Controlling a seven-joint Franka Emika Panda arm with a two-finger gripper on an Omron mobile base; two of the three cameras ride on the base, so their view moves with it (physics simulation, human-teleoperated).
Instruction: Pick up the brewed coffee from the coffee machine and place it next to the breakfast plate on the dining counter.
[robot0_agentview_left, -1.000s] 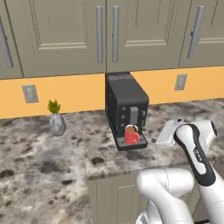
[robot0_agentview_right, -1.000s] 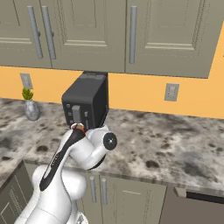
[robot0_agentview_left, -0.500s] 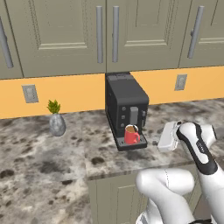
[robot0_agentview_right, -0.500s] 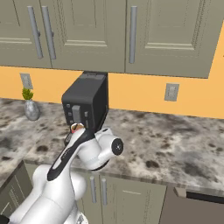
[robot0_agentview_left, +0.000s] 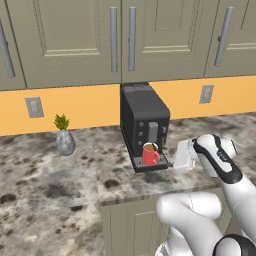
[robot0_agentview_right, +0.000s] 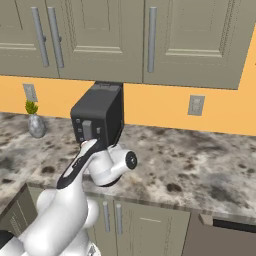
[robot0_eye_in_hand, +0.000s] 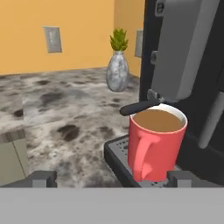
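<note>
The brewed coffee, a red mug (robot0_agentview_left: 149, 154) full of brown liquid, stands on the drip tray of the black coffee machine (robot0_agentview_left: 142, 117) under its spout. My gripper (robot0_agentview_left: 174, 156) hovers just right of the mug, level with it, open and holding nothing. In the hand view the mug (robot0_eye_in_hand: 155, 146) stands close ahead with its handle turned toward me, and the gripper (robot0_eye_in_hand: 113, 179) has its two fingertips (robot0_eye_in_hand: 43, 179) set wide apart at the bottom. From the right base view the arm hides the mug in front of the coffee machine (robot0_agentview_right: 100, 117). The breakfast plate and dining counter are out of view.
A grey vase with a green plant (robot0_agentview_left: 64, 140) stands on the marble wall counter (robot0_agentview_left: 60, 185) left of the machine. Upper cabinets (robot0_agentview_left: 120, 40) hang low over the machine's top. Wall outlets (robot0_agentview_left: 206, 93) sit on the orange backsplash. The counter's front edge runs just below the tray.
The hand has edged left toward the mug, and the elbow has swung out to the right. The mug and machine have not moved, and the jaws stay wide.
</note>
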